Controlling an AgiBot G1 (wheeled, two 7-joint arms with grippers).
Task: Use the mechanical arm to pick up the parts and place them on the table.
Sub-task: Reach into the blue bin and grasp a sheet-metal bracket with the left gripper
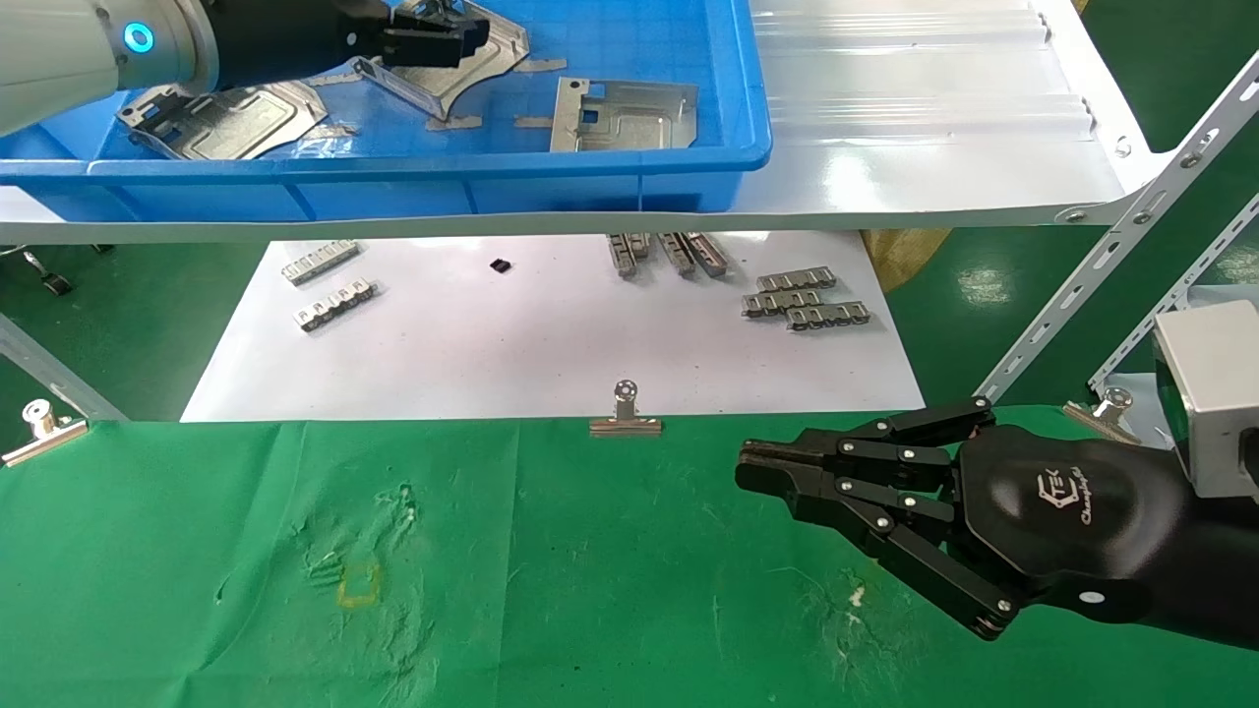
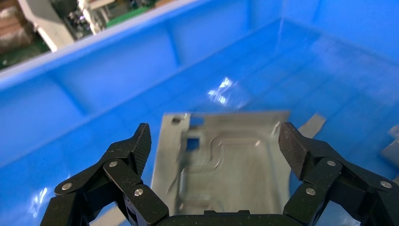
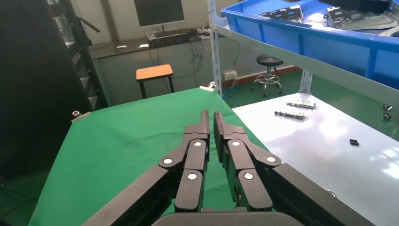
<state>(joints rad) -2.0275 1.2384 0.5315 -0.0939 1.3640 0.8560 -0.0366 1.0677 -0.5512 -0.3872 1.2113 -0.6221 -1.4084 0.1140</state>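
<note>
Over the far-left blue bin (image 1: 629, 157), my left pincer (image 2: 214, 141) hangs spread wide above a metal plate (image 2: 226, 160) lying flat. I should lower squarely and close across its edges, avoiding the neighbouring plate (image 1: 226, 118). My right pincer (image 1: 777, 467) waits, closed, above the green desk (image 1: 551, 590).

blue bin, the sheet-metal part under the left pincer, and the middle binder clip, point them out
blue bin (image 1: 590, 182), head view, on its front wall.
sheet-metal part (image 2: 226, 155), left wrist view, on its embossed middle, between the open fingers.
binder clip (image 1: 626, 423), head view, on its body at the green cloth's edge.
</note>
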